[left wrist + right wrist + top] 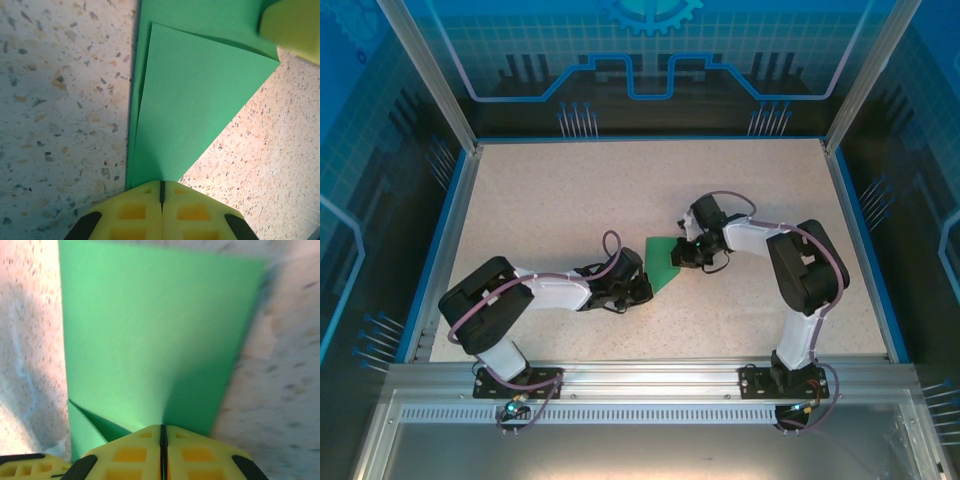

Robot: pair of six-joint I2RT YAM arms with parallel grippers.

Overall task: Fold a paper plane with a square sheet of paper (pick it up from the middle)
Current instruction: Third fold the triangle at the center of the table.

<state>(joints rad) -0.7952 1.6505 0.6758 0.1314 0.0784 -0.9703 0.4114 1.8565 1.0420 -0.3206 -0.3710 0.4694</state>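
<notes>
Claw on the left arm [638, 290] sits at the near-left tip of the square sheet of paper [660, 262]. In its wrist view the left claw [161, 187] has its two yellow pads together, with only a thin dark seam between them, and the sheet's [190, 100] narrow end runs in under them. I cannot tell whether the pads nip the tip or only press it down

That sheet lies on the table [570, 190] around its middle. It is already creased: one green flap lies over a second layer and tapers to a point. It looks thin and very light. I judge it limp enough to sag if lifted by one edge, smooth enough to slide on the table under a sideways push, and easy to crumple or crease in the wrong place. A light pinch at an edge or corner, with the other end pinned, should suit it better than a hard squeeze on the flat face

Right of the sheet, at its far-right edge, sits the right arm's claw [682, 255]. In the right wrist view this claw [161, 432] also has its pads together over the green surface [150, 330], touching it. A shaded ridge runs up to the pads, so a pinch is possible but unclear
</notes>
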